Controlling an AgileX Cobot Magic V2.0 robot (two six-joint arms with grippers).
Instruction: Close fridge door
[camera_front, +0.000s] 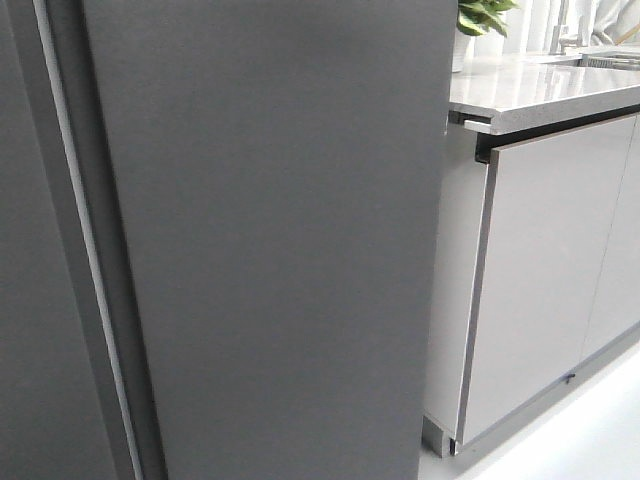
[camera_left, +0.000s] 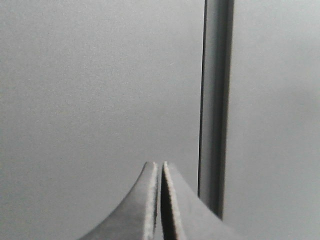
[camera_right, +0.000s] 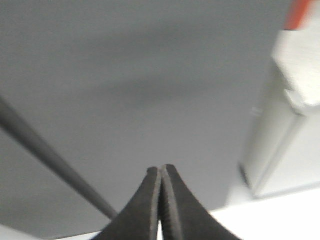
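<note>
Door: fridge door fills frame centre, looks nearly flush.
Left gripper: jaws together, empty.
Right gripper: likewise.
Risk: your fingertips skid on matte face, door stays ajar.

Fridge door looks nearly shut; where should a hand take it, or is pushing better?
Push, don't grip. The fridge door shows only a flat, handleless outer face. Both hands, left hand and right hand, are shut, so pressing head-on near the free edge beside the cabinet seems best.

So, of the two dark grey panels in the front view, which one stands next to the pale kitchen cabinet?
The fridge door, the wide panel right of the thin silver strip; its right edge meets the pale cabinet. The neighbouring dark panel lies left of the strip.
</note>
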